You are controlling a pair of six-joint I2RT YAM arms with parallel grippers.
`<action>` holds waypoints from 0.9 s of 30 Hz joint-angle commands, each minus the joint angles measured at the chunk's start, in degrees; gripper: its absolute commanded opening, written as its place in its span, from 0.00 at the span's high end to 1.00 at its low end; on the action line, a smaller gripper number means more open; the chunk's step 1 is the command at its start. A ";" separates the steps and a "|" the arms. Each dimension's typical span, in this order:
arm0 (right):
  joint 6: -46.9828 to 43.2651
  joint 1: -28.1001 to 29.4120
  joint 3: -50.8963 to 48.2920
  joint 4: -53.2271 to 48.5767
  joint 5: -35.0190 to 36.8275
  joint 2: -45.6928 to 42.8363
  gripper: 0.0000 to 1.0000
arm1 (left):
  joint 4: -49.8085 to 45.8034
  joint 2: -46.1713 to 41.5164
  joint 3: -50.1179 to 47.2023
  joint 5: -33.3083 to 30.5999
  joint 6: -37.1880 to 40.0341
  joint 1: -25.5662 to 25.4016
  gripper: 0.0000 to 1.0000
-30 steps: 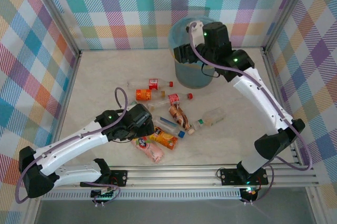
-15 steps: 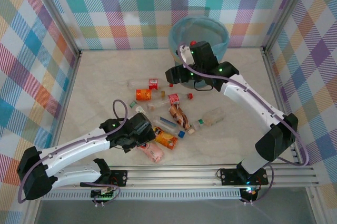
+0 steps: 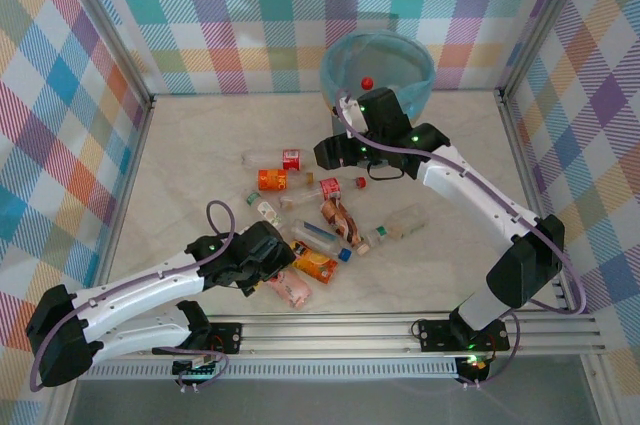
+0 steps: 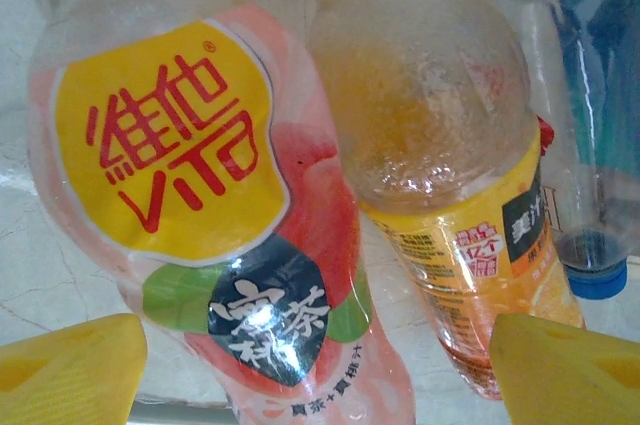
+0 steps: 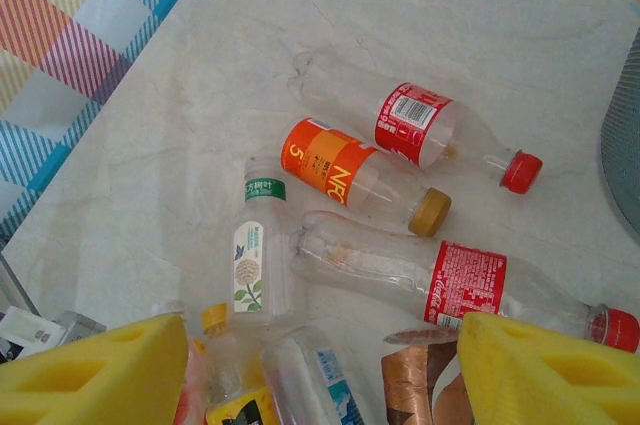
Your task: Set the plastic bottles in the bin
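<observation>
Several plastic bottles [image 3: 310, 215] lie in a loose pile mid-table. My left gripper [image 3: 275, 270] hovers low at the pile's near side. It is open: its yellow pads [image 4: 70, 370] stand wide on either side of a pink peach-tea bottle [image 4: 200, 195] and an orange-juice bottle [image 4: 440, 165], gripping neither. My right gripper [image 3: 328, 157] is open and empty above the pile's far side, in front of the bin [image 3: 378, 75]. Below it lie a red-label bottle [image 5: 415, 125], an orange-label bottle [image 5: 345, 170] and a cola bottle [image 5: 450, 275]. A red cap [image 3: 367, 82] shows inside the bin.
The bin stands against the checked back wall, its grey wall [image 5: 622, 145] at the right edge of the right wrist view. Aluminium rails frame the marble tabletop [image 3: 190, 155], which has free room on the left and right of the pile.
My right arm has swung from over the bin back down toward the pile. A red cap now shows in the bin. My left gripper has shifted slightly nearer, over the pink bottle.
</observation>
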 commanded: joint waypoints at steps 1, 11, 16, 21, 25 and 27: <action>0.10 0.40 0.00 1.22 -1.32 -1.25 0.28 | 1.83 0.05 -2.02 0.91 -2.27 -0.31 0.12; -0.38 0.40 -1.04 1.25 -0.70 -1.29 0.28 | 1.66 4.63 -1.82 3.19 -0.99 -0.92 0.12; -0.42 0.41 -0.92 1.26 -0.79 -1.00 0.28 | 2.96 6.80 -1.82 3.83 -0.84 -1.45 0.13; -0.60 0.41 -0.93 1.18 -0.63 -0.82 0.28 | 3.97 8.05 -2.17 4.54 -0.68 -1.89 0.14; -0.69 0.40 -0.95 1.17 -0.70 -0.74 0.28 | 4.16 8.42 -2.57 4.72 -0.23 -1.99 0.19; -0.74 0.40 -0.97 1.18 -0.70 -0.55 0.28 | 4.29 8.37 -3.03 4.54 -0.32 -2.07 0.22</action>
